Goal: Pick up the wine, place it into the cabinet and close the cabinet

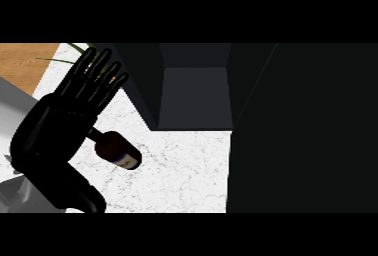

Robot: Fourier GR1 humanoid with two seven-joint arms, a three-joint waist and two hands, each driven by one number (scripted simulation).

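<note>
The wine bottle (119, 148) is dark with a pale label near its base. It stands upright on the white marble counter (184, 170), its neck end hidden behind my left hand (60, 127). That hand is at the left with its fingers (96, 75) straight and spread, pointing away from me, and its thumb low beside the bottle. The dark cabinet (196, 95) stands open just right of the fingers, showing a grey inner space. A large dark panel (303, 130), seemingly the cabinet's door, fills the right side. My right hand does not show.
Green plant leaves (74, 50) poke in at the top left, beside a patch of wooden surface (26, 62). A grey object (15, 195) sits at the lower left corner. The counter's bare marble runs between the bottle and the dark panel.
</note>
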